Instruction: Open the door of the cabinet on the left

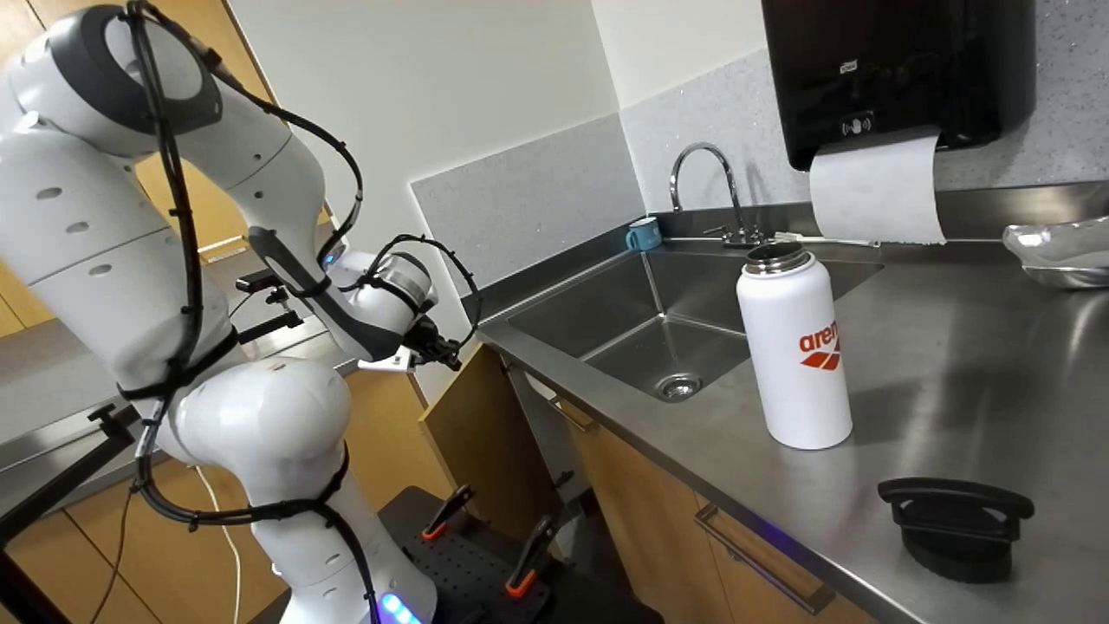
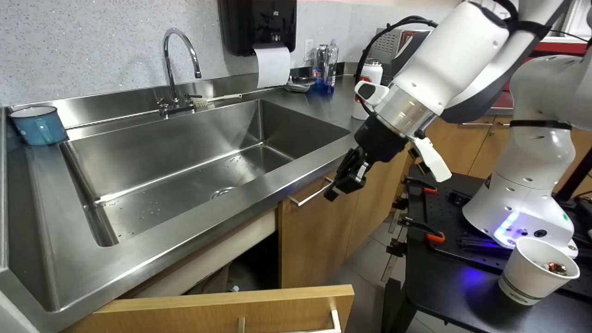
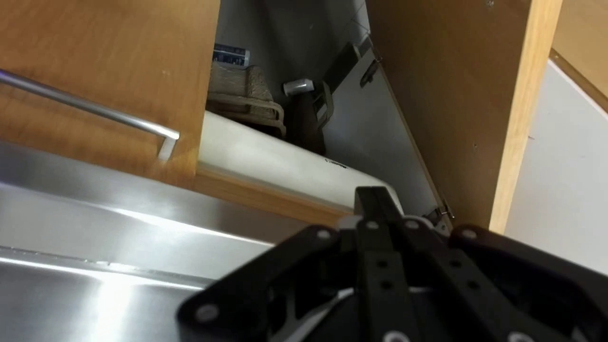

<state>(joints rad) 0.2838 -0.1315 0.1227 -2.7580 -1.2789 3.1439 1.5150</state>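
White cylindrical metal-necked bottle [image 1: 790, 364] is showing red "aren" lettering [image 1: 818, 336], curving out of sight, over a red diamond logo [image 1: 821, 357]. Black boxy paper-towel dispenser [image 1: 901, 78] is carrying a white hand sign [image 1: 857, 126]; small label [image 1: 848, 66] above is coming out illegible.

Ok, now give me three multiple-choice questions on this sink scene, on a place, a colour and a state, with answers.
1. Where does the blue mug stand? A) on the counter beside the sink basin; B) inside the basin; C) on the black table.
2. What colour is the logo on the white water bottle? A) green; B) blue; C) orange-red.
3. How does the left under-sink cabinet door stand? A) shut flush; B) swung open; C) flat on the counter.

1: A, both exterior views show it outside the basin.
2: C, it shows orange-red in an exterior view.
3: B, it juts outward, with the cabinet interior showing.
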